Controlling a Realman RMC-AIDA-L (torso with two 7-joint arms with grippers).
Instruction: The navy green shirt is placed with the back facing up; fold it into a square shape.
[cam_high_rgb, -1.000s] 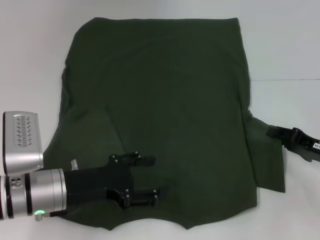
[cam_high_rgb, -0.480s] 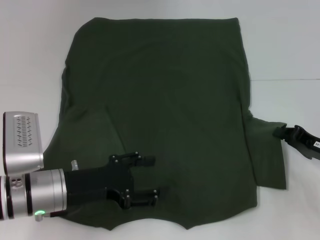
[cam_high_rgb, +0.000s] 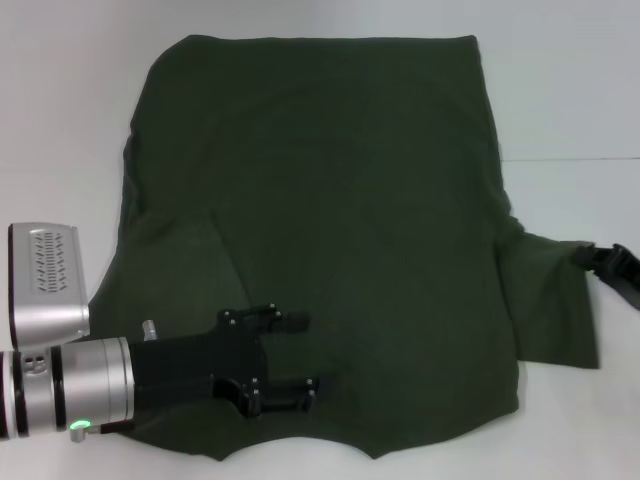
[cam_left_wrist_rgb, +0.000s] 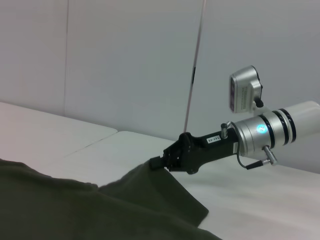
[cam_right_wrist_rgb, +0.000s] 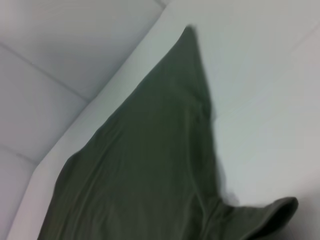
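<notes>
Head view | right end effector (cam_high_rgb: 600, 258) grips navy green shirt (cam_high_rgb: 330, 220) sleeve | left end effector (cam_high_rgb: 300, 350) open

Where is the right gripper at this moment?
In the head view the right gripper is at the far right edge, low over the white table, shut on the outer edge of the navy green shirt, at its right sleeve.

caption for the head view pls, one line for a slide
Right gripper pinches the navy green shirt by its sleeve at the right edge; open left gripper sits over the shirt near the neckline.
</notes>
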